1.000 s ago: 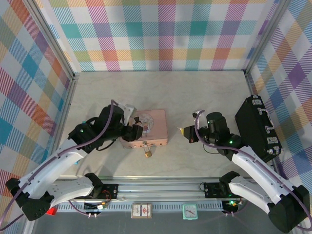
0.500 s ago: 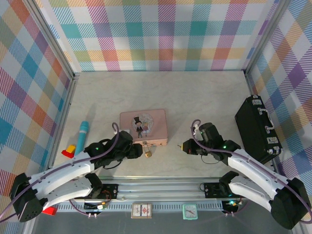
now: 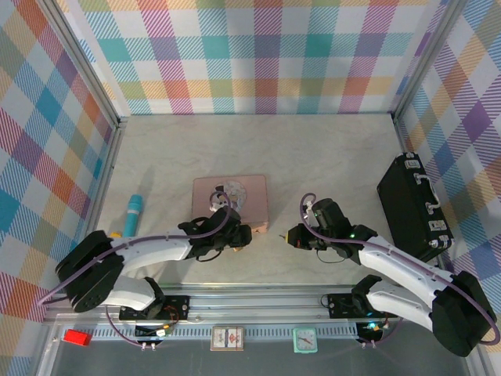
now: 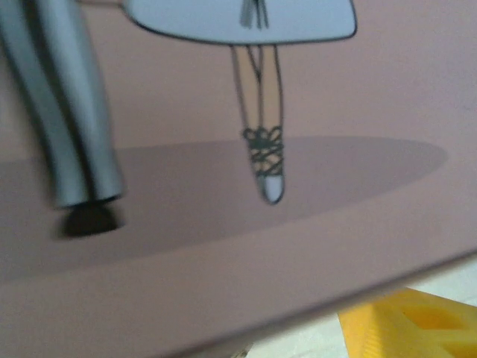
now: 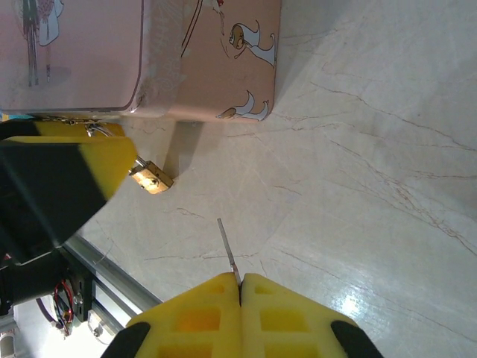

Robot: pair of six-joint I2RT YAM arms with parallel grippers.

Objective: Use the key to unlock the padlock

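Note:
The pink tin box [image 3: 244,194] stands mid-table. My left gripper [image 3: 239,235] is at its front edge and looks open; one of its yellow fingers [image 4: 417,324] shows at the lower right, below the box lid [image 4: 298,97]. The small brass padlock [image 5: 151,179] lies on the table just in front of the box [image 5: 209,67], its shackle end against that left finger [image 5: 67,175]. My right gripper [image 5: 241,282] is shut on the key [image 5: 226,246], whose thin shaft points toward the padlock with a gap between them. That right gripper [image 3: 291,235] is to the right of the box front.
A black case [image 3: 411,205] stands at the right wall. A teal cylinder [image 3: 133,213] lies left of the box. The aluminium rail [image 3: 258,301] runs along the near edge, with a red block [image 3: 76,337] at its left end. Bare marble lies between the two grippers.
My left arm has swung from the box's left side down to its front edge, over the padlock. The right gripper has moved left and nearer with the key still held.

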